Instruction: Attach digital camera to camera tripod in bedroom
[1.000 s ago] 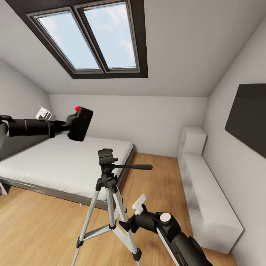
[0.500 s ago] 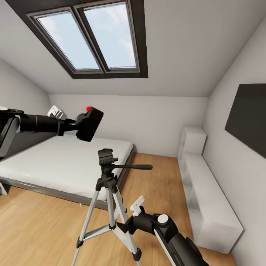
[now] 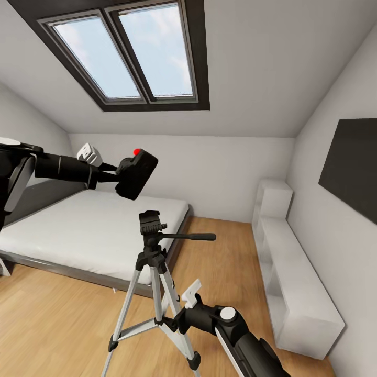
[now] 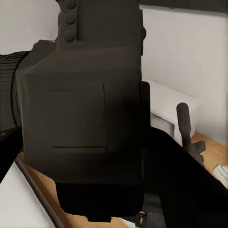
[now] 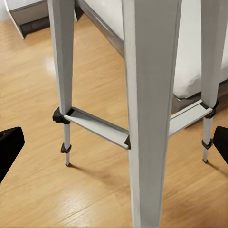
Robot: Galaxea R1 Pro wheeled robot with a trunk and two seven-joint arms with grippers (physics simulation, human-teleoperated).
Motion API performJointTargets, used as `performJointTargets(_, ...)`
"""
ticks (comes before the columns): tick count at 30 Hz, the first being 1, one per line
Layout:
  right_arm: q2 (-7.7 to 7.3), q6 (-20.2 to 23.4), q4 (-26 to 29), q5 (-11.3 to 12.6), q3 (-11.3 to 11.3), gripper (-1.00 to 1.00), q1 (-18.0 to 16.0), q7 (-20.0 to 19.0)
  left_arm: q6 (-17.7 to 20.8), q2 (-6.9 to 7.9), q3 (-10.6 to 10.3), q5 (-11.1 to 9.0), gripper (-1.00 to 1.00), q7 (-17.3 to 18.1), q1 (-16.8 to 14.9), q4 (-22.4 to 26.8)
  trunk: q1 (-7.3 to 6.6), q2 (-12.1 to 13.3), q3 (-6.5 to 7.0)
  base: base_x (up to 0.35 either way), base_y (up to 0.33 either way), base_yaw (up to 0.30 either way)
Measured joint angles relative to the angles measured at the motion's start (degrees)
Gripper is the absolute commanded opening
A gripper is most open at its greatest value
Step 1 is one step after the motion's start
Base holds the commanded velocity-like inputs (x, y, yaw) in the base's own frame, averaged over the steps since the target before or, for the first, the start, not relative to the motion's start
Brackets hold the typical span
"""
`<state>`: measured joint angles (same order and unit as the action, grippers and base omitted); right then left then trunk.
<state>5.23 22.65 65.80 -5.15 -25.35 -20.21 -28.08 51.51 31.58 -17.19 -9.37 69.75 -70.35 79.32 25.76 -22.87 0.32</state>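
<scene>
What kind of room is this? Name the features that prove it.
An attic bedroom, most likely: a low white bed stands under a sloped ceiling with a double skylight, and white low shelving runs along the wall.

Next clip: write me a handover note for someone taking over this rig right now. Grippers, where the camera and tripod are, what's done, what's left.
Left gripper: shut on the camera, held in the air above and slightly left of the tripod head, over the bed edge.
Right gripper: open, low beside the tripod's legs, fingers either side of a leg without gripping.
Tripod: upright on the wooden floor by the bed, head bare.
Done: camera picked up and brought near.
Left: lower the camera onto the tripod head, attach it, release.
</scene>
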Motion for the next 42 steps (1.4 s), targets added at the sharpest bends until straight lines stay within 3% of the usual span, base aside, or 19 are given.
performJointTargets(13,0.57,-0.5,-0.4,0.1,0.0,1.00,-0.2,0.0,-0.1,-0.01,-0.6,-0.1,-1.00,2.4,-0.6,0.7,0.00,0.0,0.00,0.000,0.000,0.000)
performJointTargets(16,0.71,-0.6,-0.6,0.0,0.0,1.00,-0.4,0.0,-0.1,0.01,-0.7,-0.2,-1.00,6.4,-1.7,0.6,0.00,0.0,0.00,0.000,0.000,0.000)
performJointTargets(21,0.77,-0.9,-1.6,0.0,0.0,1.00,-1.0,0.0,-0.1,0.12,-0.7,0.0,-1.00,9.2,-2.9,0.7,0.00,0.0,0.00,0.000,0.000,0.000)
performJointTargets(33,0.81,-6.0,-7.1,0.4,0.2,1.00,-3.8,0.0,0.6,0.00,-0.8,0.0,-1.00,10.9,-3.6,0.8,0.00,0.0,0.00,0.000,0.000,0.000)
performJointTargets(42,0.85,-7.0,-9.2,0.3,0.4,1.00,-4.5,0.0,0.9,-0.10,-1.0,0.0,-1.00,11.1,-4.7,0.8,0.00,0.0,0.00,0.000,0.000,0.000)
